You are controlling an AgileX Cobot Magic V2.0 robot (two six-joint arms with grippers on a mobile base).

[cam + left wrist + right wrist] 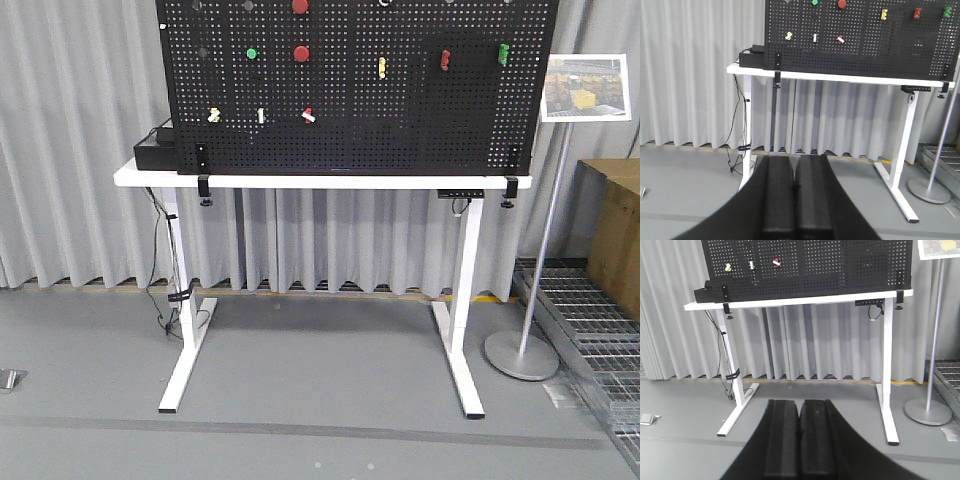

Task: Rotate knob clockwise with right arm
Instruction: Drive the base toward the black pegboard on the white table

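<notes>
Pegboard (420, 110) knob (301, 52) well beyond right hand (799, 437)

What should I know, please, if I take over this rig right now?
Both shut and empty: left gripper and right gripper, far back from the pegboard.
The pegboard stands on the table; I cannot tell which fitting is the knob.
Done: nothing yet.
Left: approach, grip the knob with the right gripper, turn it clockwise.
</notes>
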